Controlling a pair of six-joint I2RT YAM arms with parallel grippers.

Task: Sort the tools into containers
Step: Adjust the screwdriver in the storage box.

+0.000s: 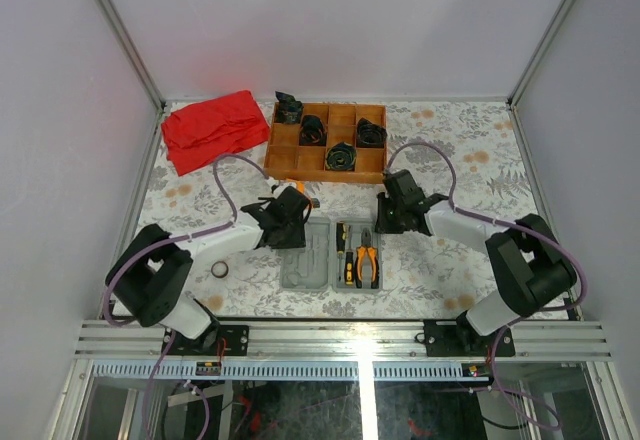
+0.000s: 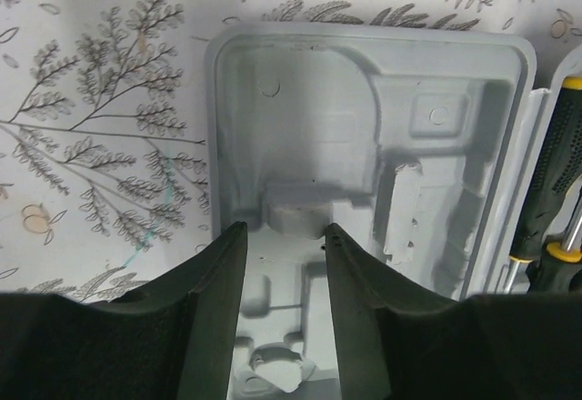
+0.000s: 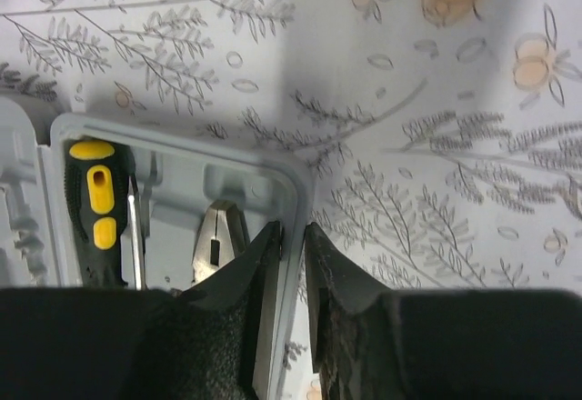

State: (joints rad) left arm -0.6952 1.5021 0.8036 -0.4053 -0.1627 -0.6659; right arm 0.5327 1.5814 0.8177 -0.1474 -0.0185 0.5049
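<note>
We see pliers (image 1: 367, 263) and screwdrivers (image 1: 346, 250) in the case (image 1: 298, 265), right half; left half bare, ring (image 1: 218, 270) out on table (image 1: 450, 270), left. Left gripper (image 2: 285, 232) spread, empty over case; right gripper (image 3: 293, 229) straddles its rim, clamping unclear.

Open case (image 1: 300, 260): left half shows bare recesses, reachable from above; right half is filled by screwdrivers (image 1: 346, 252) and pliers (image 1: 367, 263). Wooden tray (image 1: 300, 173) bounds the far side. Bare tablecloth (image 1: 430, 278) flanks the case; thin ring (image 1: 219, 270) lies left.
</note>
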